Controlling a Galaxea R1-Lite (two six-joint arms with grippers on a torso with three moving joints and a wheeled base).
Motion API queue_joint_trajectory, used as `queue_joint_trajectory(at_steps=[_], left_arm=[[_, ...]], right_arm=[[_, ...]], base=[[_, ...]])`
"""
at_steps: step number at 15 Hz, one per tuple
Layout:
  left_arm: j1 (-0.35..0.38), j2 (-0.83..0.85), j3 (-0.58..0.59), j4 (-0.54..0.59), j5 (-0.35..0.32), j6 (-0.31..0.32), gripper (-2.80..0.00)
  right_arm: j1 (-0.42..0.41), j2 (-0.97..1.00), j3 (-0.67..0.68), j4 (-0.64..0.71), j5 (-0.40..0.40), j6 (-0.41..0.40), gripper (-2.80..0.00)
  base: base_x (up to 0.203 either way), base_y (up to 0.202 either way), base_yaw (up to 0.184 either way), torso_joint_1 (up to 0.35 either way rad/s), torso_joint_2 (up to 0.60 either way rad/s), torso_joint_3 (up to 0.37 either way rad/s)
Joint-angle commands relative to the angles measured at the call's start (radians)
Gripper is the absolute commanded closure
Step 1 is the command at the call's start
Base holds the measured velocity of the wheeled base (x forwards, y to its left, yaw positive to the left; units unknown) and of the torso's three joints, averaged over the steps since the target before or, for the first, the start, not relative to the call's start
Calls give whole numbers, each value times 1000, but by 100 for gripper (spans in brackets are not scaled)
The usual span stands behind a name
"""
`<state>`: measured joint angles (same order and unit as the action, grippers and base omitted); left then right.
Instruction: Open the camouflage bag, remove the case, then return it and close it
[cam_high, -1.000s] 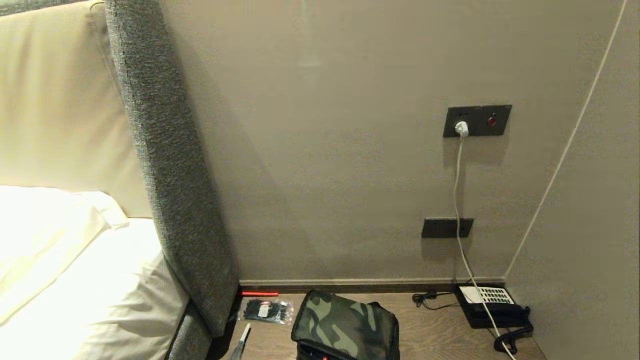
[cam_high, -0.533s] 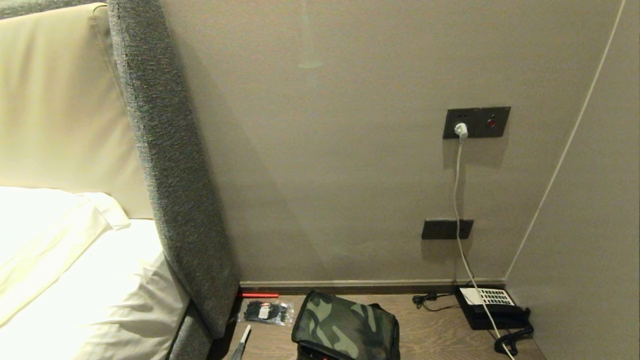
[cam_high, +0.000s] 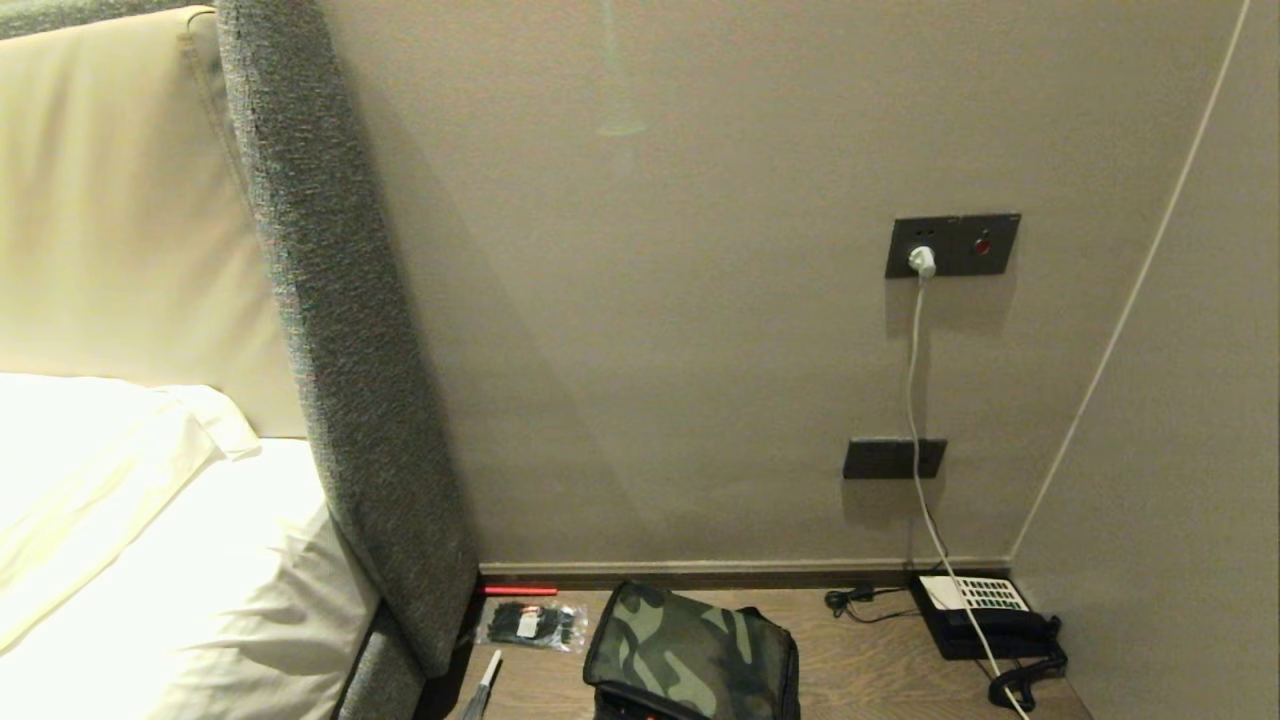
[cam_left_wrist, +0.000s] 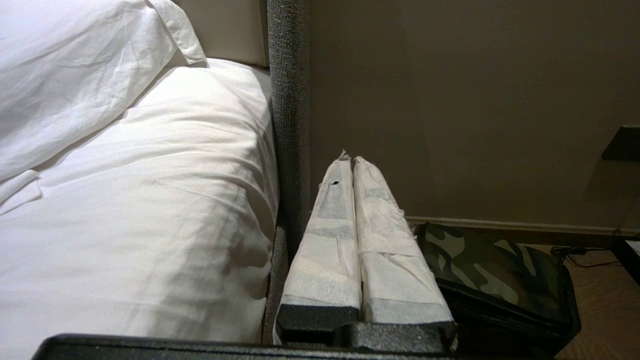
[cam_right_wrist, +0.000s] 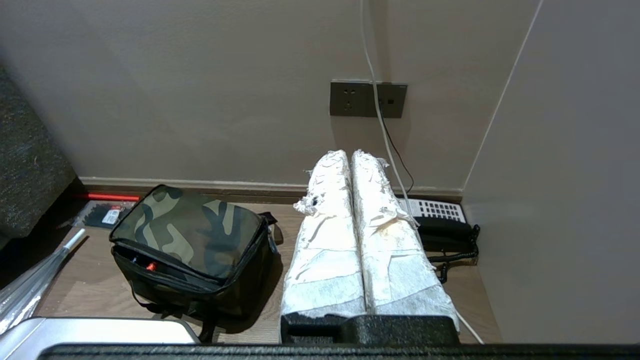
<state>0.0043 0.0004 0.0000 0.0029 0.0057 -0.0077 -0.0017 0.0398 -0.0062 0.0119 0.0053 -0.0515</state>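
Note:
The camouflage bag (cam_high: 690, 650) sits on the wooden bedside surface (cam_high: 870, 670) at the bottom edge of the head view. Its green-and-black lid (cam_right_wrist: 187, 230) lies down, with a narrow gap along the front where a bit of red shows. The case is hidden. My right gripper (cam_right_wrist: 351, 155) hangs above the surface to the right of the bag, white-wrapped fingers pressed together and empty. Left of the bag (cam_left_wrist: 495, 272), beside the bed, my left gripper (cam_left_wrist: 351, 161) is shut and empty too. Neither arm shows in the head view.
A black telephone (cam_high: 985, 615) with a white keypad sits in the right corner, its cord and a white cable (cam_high: 915, 400) running up to wall sockets. A clear packet of black items (cam_high: 532, 622) lies left of the bag. The grey headboard panel (cam_high: 340, 350) and the bed (cam_high: 150, 560) are on the left.
The head view has shifted very slightly; nothing in the scene has moved.

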Motion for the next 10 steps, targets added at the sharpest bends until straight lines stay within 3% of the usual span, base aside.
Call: queue_joint_trajectory(at_steps=[1, 10], left_arm=[[0, -2, 3, 0, 0, 0, 0], [0, -2, 2, 0, 0, 0, 0]], right_arm=[[0, 2, 0, -1, 7, -10, 0], [0, 2, 2, -1, 7, -4, 0]], base=[[0, 0, 0, 0, 0, 0], [0, 0, 0, 0, 0, 0]])
